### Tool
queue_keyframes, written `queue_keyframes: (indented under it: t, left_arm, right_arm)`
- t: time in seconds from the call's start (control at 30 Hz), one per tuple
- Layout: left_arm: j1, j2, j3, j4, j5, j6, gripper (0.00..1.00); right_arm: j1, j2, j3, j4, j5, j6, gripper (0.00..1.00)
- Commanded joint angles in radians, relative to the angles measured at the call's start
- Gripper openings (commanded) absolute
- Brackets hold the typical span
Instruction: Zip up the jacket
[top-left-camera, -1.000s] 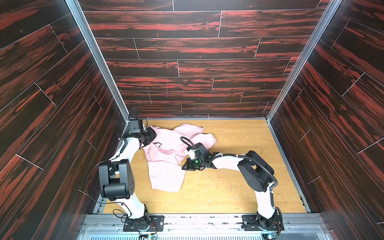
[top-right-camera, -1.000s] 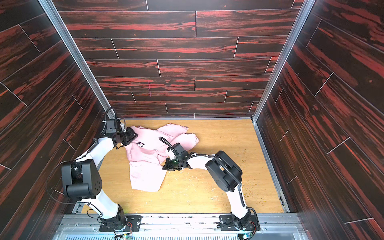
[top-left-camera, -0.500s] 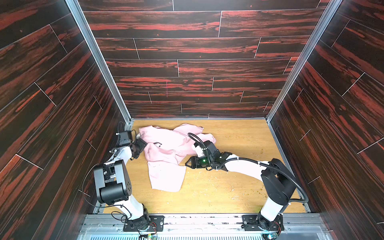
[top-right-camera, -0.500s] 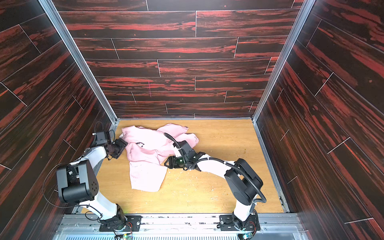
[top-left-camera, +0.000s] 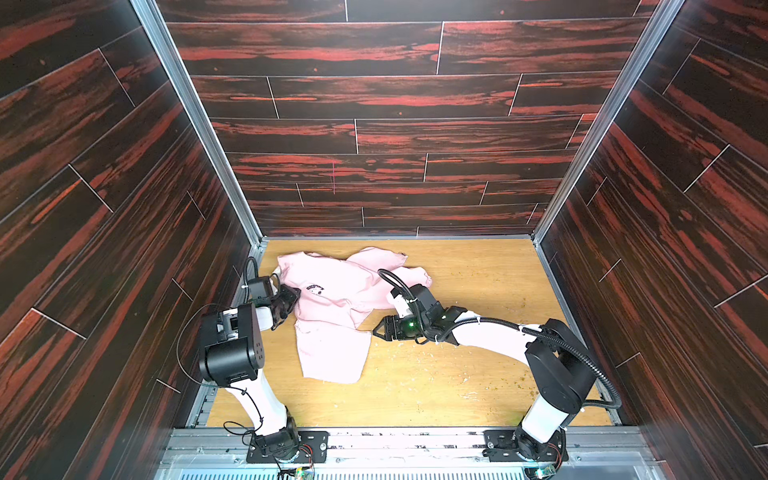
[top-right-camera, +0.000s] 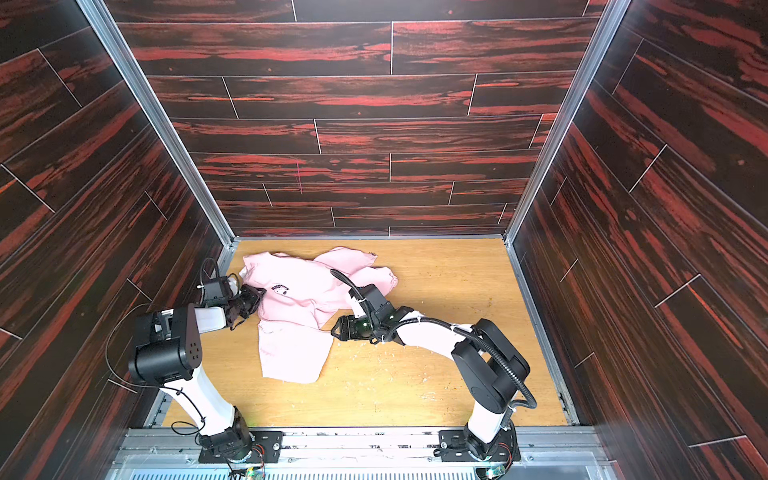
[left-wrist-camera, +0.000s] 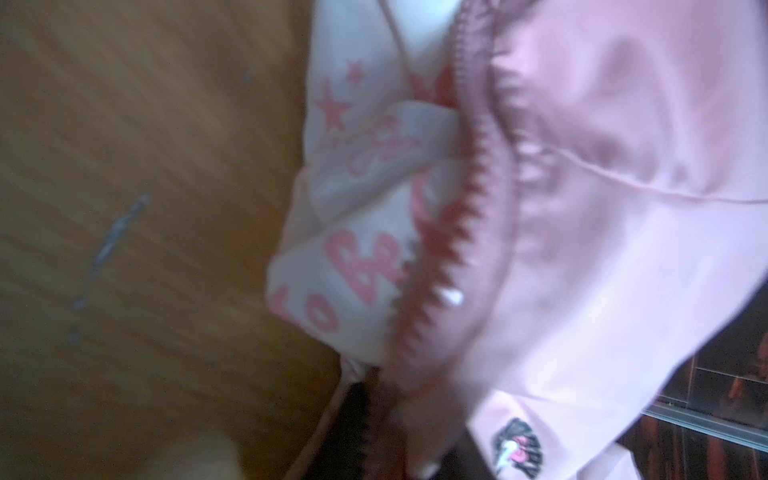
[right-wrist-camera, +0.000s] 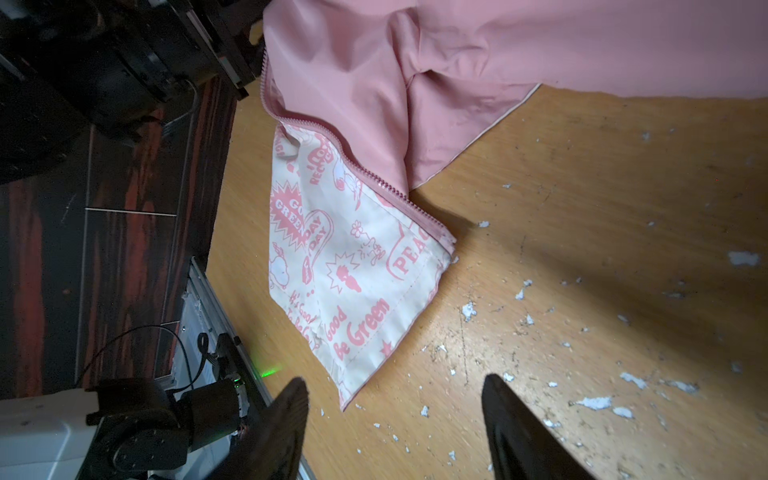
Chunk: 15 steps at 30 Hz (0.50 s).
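the jacket (top-left-camera: 332, 307) lies crumpled and unzipped on the wooden floor (top-left-camera: 478, 386), toward 10 o'clock from floor centre. the left gripper (top-left-camera: 288, 300) meets its 9 o'clock edge beside the chest logo (top-left-camera: 314, 287); its jaw state cannot be told. the right gripper (right-wrist-camera: 395, 419) stands wide, holding nothing, near the printed lining (right-wrist-camera: 353, 270).

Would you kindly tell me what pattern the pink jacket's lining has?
Cream lining with pink cartoons and slogans, clearest in the right wrist view.
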Motion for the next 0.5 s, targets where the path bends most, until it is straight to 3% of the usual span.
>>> queue_keyframes:
  t: [0.0, 0.23, 0.47]
  left_arm:
    - [-0.014, -0.115, 0.045, -0.072, 0.013, 0.034, 0.06]
    - [-0.139, -0.249, 0.224, -0.469, -0.033, 0.2, 0.0]
    - [-0.274, -0.317, 0.302, -0.509, -0.02, 0.125, 0.0]
  right_arm:
    - [-0.004, 0.011, -0.006, 0.03, -0.019, 0.027, 0.68]
    - [-0.023, 0.049, -0.003, 0.086, -0.037, 0.047, 0.7]
    - [-0.072, 0.098, -0.041, 0.212, -0.14, 0.12, 0.74]
